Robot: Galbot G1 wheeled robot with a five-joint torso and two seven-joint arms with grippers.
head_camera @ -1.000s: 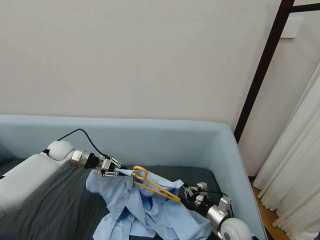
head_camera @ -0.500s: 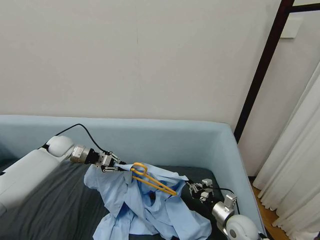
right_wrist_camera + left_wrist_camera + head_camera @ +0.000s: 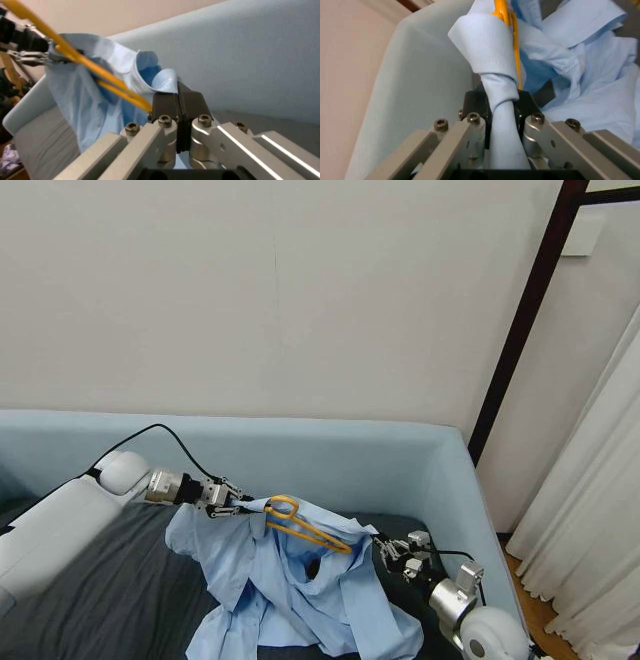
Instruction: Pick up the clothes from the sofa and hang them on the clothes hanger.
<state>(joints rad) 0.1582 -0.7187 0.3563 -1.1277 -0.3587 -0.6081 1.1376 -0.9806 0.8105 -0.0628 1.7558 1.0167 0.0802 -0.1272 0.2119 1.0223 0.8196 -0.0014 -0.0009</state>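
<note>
- Light blue cloth, the light blue shirt (image 3: 290,590), lay bunched on the dark grey seat cushion (image 3: 100,600) of the pale blue sofa (image 3: 420,470) in the head view, its upper part lifted off the seat and stretched between the two grippers. The yellow hanger (image 3: 305,525) sat inside the raised collar area, slanting down toward the right. The left gripper (image 3: 232,506) met the shirt's upper left edge beside the hanger's hook, and the right gripper (image 3: 385,552) met the shirt's upper right edge just beyond the hanger's lower end.
- In the left wrist view, the left gripper (image 3: 501,108) was clamped tight on a twisted strip of the shirt (image 3: 485,48), which ran straight out from between the fingers; the hanger (image 3: 507,22) lay against that fold just beyond them.
- In the right wrist view, the right gripper (image 3: 177,103) was pinched closed on the edge of the shirt, with the shirt's collar (image 3: 145,75) touching the fingertips and the sofa back (image 3: 260,56) behind.
</note>
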